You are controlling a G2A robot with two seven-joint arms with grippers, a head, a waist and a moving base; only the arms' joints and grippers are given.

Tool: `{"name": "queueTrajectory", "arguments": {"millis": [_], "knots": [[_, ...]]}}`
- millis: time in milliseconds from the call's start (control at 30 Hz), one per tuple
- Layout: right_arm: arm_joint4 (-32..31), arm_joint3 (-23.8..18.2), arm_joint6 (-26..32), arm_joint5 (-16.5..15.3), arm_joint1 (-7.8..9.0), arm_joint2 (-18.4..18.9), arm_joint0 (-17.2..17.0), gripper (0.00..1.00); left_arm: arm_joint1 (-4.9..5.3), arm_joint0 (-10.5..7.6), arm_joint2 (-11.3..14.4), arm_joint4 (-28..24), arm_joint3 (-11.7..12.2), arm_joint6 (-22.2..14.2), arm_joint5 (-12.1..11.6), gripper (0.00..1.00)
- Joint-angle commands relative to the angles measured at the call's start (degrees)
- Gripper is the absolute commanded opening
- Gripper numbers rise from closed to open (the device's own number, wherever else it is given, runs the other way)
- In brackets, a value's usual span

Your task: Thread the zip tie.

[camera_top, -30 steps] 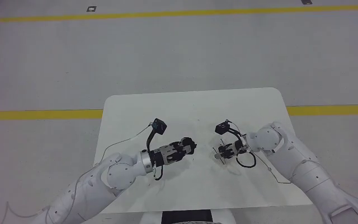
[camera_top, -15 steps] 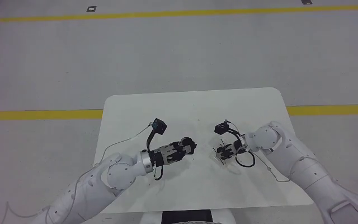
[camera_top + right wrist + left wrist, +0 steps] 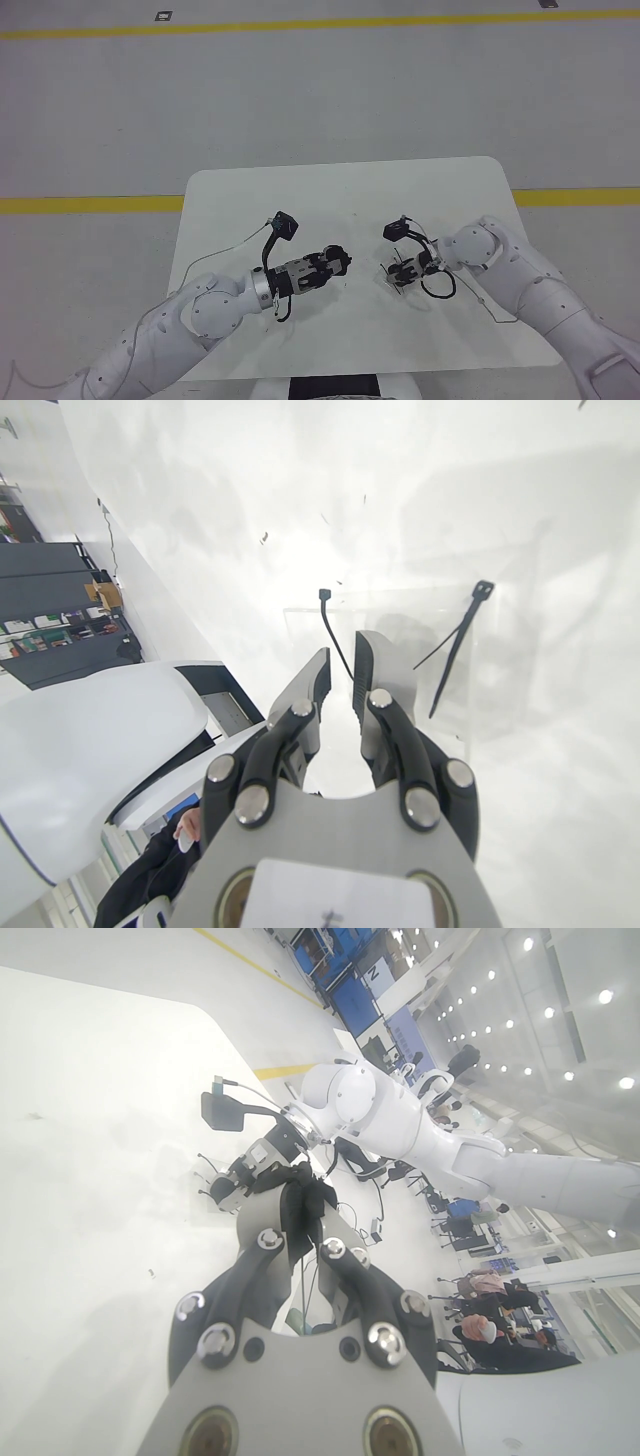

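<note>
A black zip tie [image 3: 331, 627] stands head-up on a clear plate [image 3: 400, 600]. My right gripper [image 3: 344, 650] is open around its strap, which touches one finger [image 3: 361, 660]. A second black zip tie [image 3: 462, 635] leans on the same plate beside the gripper. In the top view, the right gripper [image 3: 393, 272] sits at the clear plate right of the table's middle. My left gripper [image 3: 340, 262] hovers a short way to its left, pointing at it. Its black-wrapped fingertips [image 3: 300, 1193] are pressed shut, and I cannot tell whether anything is between them.
The white table [image 3: 300, 200] has bare surface behind and in front of both grippers. A thin cable [image 3: 215, 250] trails over the table's left part. The left wrist view also shows the right gripper [image 3: 225, 1190] at the plate.
The right gripper has shifted slightly left toward the clear plate. The left arm has not moved.
</note>
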Motion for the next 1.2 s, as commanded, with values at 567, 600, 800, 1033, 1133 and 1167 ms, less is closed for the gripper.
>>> {"name": "queueTrajectory", "arguments": {"millis": [567,600,800,1033,1133,1167], "knots": [[0.82,-4.90,-3.26,0.00,3.15,2.92,-2.59,0.00,0.00,0.00,0.00,0.00,0.00,0.00,0.00,0.00],[0.82,-5.76,-3.43,0.00,3.55,3.57,-3.17,0.00,0.00,0.00,0.00,0.00,0.00,0.00,0.00,0.00],[0.61,-10.73,-4.39,0.00,5.98,7.64,-6.98,0.00,0.00,0.00,0.00,0.00,0.00,0.00,0.00,0.00],[4.25,-17.71,-7.23,0.00,8.89,13.59,-12.30,0.00,0.00,0.00,0.00,0.00,0.00,0.00,0.00,0.00],[6.14,-20.58,-8.39,0.00,10.13,16.33,-14.89,0.00,0.00,0.00,0.00,0.00,0.00,0.00,0.00,0.00],[6.71,-21.44,-8.93,0.00,10.46,17.12,-15.64,0.00,0.00,0.00,0.00,0.00,0.00,0.00,0.00,0.00]]}}
